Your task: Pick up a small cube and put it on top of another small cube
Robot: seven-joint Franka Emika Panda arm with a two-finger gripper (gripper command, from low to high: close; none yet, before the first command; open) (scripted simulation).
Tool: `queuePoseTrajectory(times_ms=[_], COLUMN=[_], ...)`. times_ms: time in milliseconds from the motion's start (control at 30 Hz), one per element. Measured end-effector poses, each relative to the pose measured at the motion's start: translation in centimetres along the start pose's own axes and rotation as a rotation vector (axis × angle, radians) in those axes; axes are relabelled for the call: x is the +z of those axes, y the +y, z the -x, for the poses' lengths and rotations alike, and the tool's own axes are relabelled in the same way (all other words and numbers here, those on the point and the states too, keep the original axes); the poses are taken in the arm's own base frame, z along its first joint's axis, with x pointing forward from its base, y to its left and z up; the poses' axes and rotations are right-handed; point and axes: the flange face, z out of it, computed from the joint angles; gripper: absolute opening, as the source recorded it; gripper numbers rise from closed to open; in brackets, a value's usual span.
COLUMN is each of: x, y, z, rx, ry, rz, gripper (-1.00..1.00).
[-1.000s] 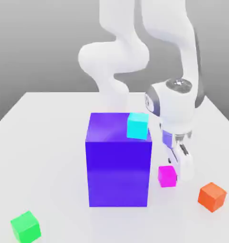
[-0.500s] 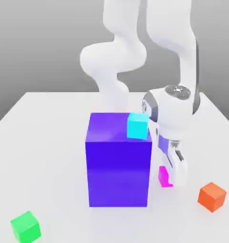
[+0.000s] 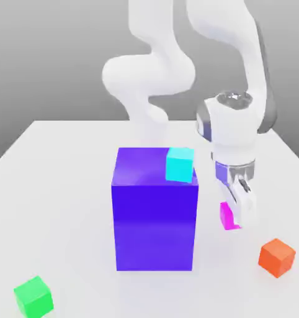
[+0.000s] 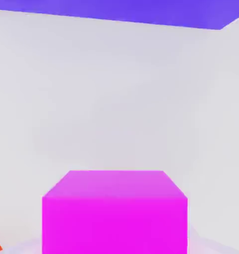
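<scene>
Magenta cube (image 3: 226,216) has risen off the white table (image 3: 65,205).

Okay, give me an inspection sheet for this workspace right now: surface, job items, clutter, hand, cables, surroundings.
Surface: white table, flat and bare between items.
Job's things: magenta cube held in the hand, lifted off the table; cyan cube sits at a top corner of the big blue-purple block.
Clutter: orange cube toward the exterior view's right; green cube near the front left corner.
Hand: hand shut on the magenta cube, pointing down beside the block.
Cables: nothing seen.
Surroundings: plain grey backdrop.
</scene>
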Motion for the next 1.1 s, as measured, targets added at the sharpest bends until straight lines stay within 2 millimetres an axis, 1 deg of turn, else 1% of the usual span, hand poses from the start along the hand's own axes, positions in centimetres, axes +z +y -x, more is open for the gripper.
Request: queuePoseTrajectory(times_ms=[233, 433, 467, 500, 533, 667, 700, 767, 833, 900, 933, 1000, 1100], x=[-1.3, -1.5, -1.5, -1.6, -1.8, -3.7, -4.4, -6.0, -7.6, -9.0, -9.4, -9.9, -10.4], y=[-0.4, -1.0, -0.9, -0.6, -1.1, -3.9, -5.6, -10.9, -16.0, -21.1, -23.2, -26.9, -31.9], z=[-0.3, -1.1, -0.9, 0.0, 1.0, 5.7, 6.5, 7.0, 6.8, 5.9, 5.1, 2.7, -2.2], rx=[-0.001, 0.000, 0.002, 0.003, 0.020, 0.076, 0.105, 0.179, 0.225, 0.264, 0.276, 0.298, 0.339], ry=[0.018, 0.066, 0.065, 0.051, 0.031, -0.070, -0.099, -0.150, -0.190, -0.220, -0.221, -0.201, -0.148], rz=[-0.034, -0.076, -0.071, -0.051, -0.027, 0.074, 0.094, 0.111, 0.115, 0.109, 0.098, 0.067, 0.014], gripper=[-1.00, -1.00, -1.00, -1.00, -1.00, -1.00, -1.00, -1.00, -1.00, -1.00, -1.00, -1.00, -1.00])
